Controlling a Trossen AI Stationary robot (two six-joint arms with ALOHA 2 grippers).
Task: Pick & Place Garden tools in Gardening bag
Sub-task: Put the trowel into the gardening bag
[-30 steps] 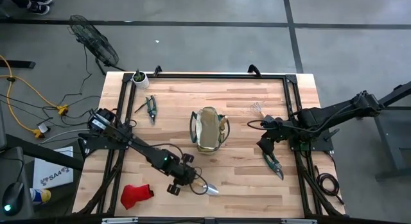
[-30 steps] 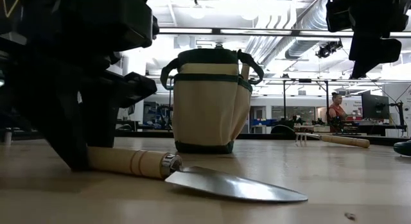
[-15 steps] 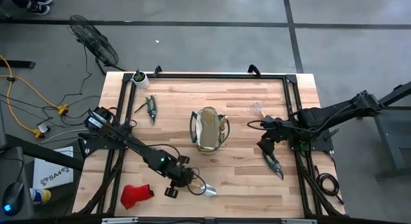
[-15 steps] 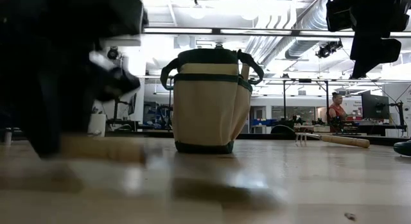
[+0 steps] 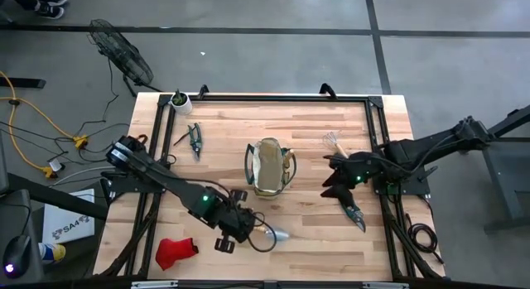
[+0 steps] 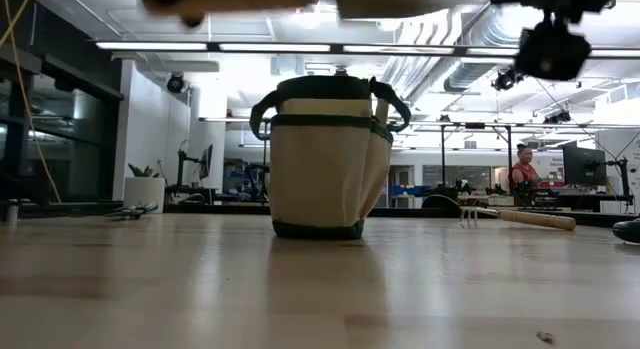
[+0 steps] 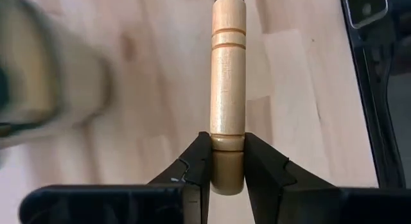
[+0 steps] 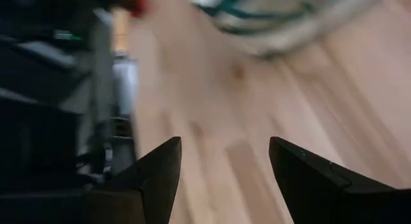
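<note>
Tabletop (image 5: pixel 315 123) of pale wood, gardening bag (image 5: pixel 270 167) upright near its centre, mouth open, loop handles up

Left arm reaches along the near edge. Left gripper (image 5: pixel 241 231) is clamped on the butt of the wood-handled trowel (image 5: pixel 274 236); the left wrist view shows both fingers (image 7: pixel 196 161) pressed to the handle end. A second ago the trowel lay flat on the wood by the near edge; now the low view shows bare wood where it lay and the tool only as a blur along the top of the picture. So it has been lifted clear, blade pointing toward the right edge. Judgement: pick done for this tool, carry to the bag comes next, and the butt-end hold may let the blade sag

Right gripper (image 5: pixel 334 188) hangs with fingers spread wide, holding nothing, between the bag and the right edge. It has shifted slightly toward the bag

Still on the wood:
- red glove (image 5: pixel 175 251), near left corner
- pruning shears (image 5: pixel 354 211), near the right edge
- second shears (image 5: pixel 195 138), toward the far left corner
- pale wiry tool (image 5: pixel 331 141), far of the right gripper
</note>
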